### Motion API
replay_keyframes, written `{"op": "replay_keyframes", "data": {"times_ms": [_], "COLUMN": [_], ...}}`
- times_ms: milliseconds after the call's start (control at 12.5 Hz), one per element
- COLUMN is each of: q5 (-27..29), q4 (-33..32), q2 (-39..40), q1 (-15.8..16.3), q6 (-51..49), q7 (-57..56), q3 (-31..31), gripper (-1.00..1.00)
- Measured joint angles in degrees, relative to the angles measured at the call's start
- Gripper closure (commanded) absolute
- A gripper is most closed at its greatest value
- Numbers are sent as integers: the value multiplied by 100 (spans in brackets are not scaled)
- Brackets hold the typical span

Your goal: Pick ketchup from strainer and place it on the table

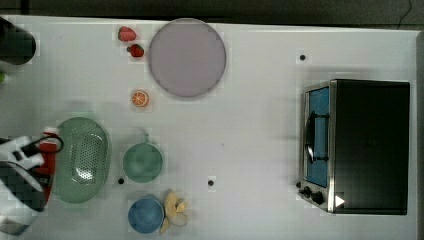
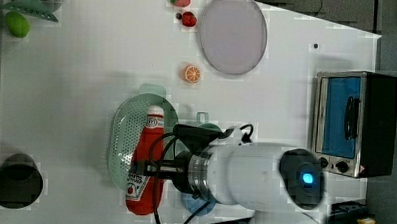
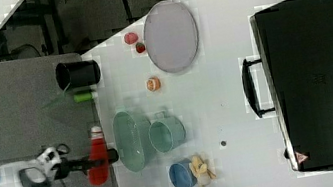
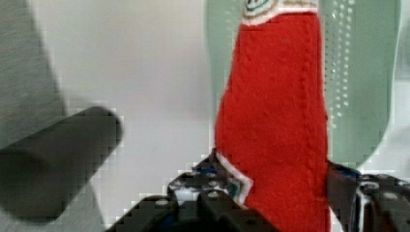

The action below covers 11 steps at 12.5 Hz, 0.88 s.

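Observation:
The ketchup [image 1: 48, 147] is a soft red bottle with a white cap, and my gripper [image 1: 42, 172] is shut on its lower body. In the left view the ketchup [image 2: 148, 145] hangs over the mint-green strainer [image 2: 123, 134], cap pointing away from my gripper [image 2: 142, 167]. The right view shows the ketchup [image 3: 97, 157] raised, beside the strainer [image 3: 131, 139] on the right view's left. In the wrist view dark fingers press both sides of the ketchup [image 4: 275, 125], with the strainer [image 4: 367, 72] below. The white table [image 1: 250, 125] lies under everything.
A green cup [image 1: 142, 161] stands next to the strainer, with a blue cup [image 1: 146, 215] and banana peel [image 1: 174, 210] near it. An orange slice [image 1: 140, 98], two strawberries [image 1: 127, 34], a lilac plate [image 1: 187, 57], a toaster oven [image 1: 360, 145] and a black cup [image 1: 15, 45] stand farther off.

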Motion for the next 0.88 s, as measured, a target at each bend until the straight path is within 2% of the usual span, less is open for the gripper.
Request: {"op": "replay_keyframes", "data": {"times_ms": [320,560,880], "q5": [108,55,47], "q4": [537,878,1158], "q2": [-207,-239,-304], "q1": [-348,-953,-1995], "q6": [-909,-1169,-1687], "q7": [-574,-935,-1473], "q3": [45,-28,-151], "gripper": [-13,-13,-13]}}
